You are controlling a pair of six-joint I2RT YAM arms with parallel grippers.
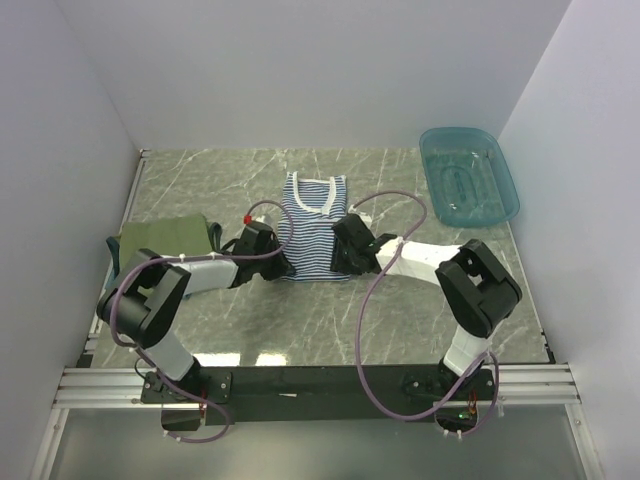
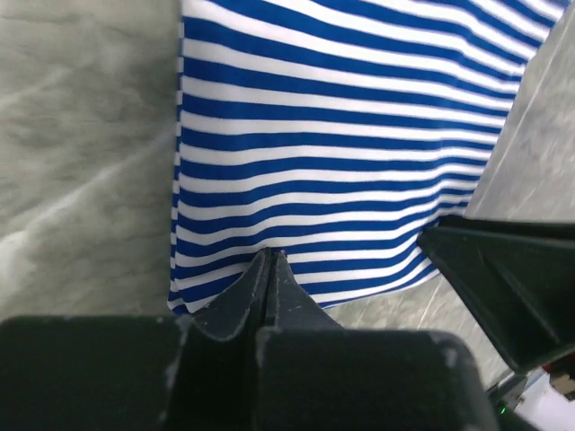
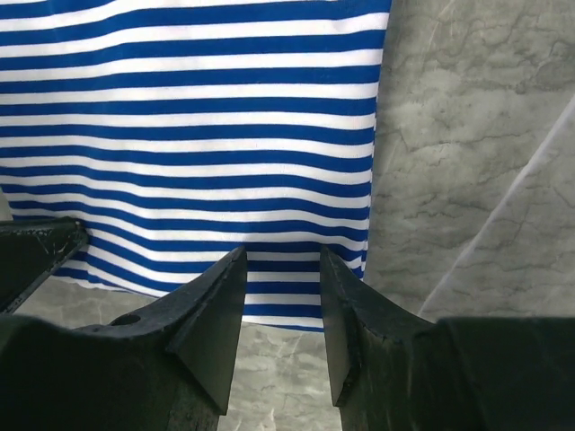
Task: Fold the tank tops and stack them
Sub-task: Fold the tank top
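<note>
We see the striped tank top (image 1: 312, 222) lying flat in the middle of the frame in the top view, on the marbled table (image 1: 400, 320), with its white-trimmed neck toward the top of the frame and its hem toward the bottom. The 2 grippers sit at that hem, 1 at each lower corner.

In the left wrist view, the left gripper (image 2: 269, 262) has its jaws pressed together, and the tips lie over the last stripes at the bottom left corner of the cloth. We cannot tell whether any fabric is caught between them.

In the right wrist view, the right gripper (image 3: 281, 305) has its jaws apart. The 2 fingers (image 3: 216, 310) sit on either side of a short stretch of hem near the bottom right corner of the top, and nothing is pinched.

At the left edge of the top view, well apart from the striped top, lies an olive-green top (image 1: 165, 238), folded. In the upper right of that frame stands a teal basket (image 1: 505, 190).
</note>
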